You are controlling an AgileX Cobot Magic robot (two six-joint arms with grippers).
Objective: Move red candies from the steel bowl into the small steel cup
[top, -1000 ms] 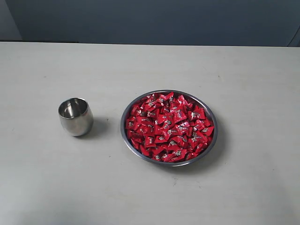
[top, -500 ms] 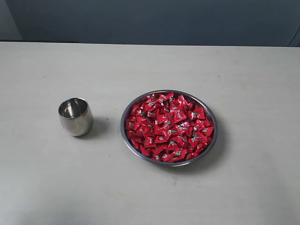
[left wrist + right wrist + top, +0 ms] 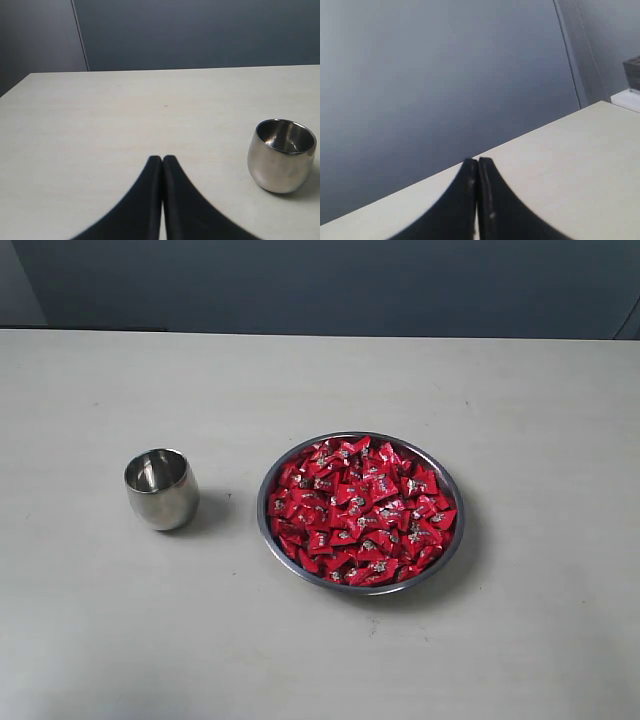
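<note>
Sitting as a second ago, the wide shallow steel bowl brims with shiny red foil-wrapped candies; the small rounded steel cup, apart to its left, shows bare metal inside. Both the left gripper and right gripper are closed, empty.

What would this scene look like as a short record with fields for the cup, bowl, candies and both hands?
cup: small rounded polished steel cup, upright, no candy visible inside
bowl: wide shallow steel bowl, right of cup in exterior view, apart from it
candies: shiny red foil-wrapped candies, all in bowl
left hand: shut, empty
right hand: shut, empty
</note>
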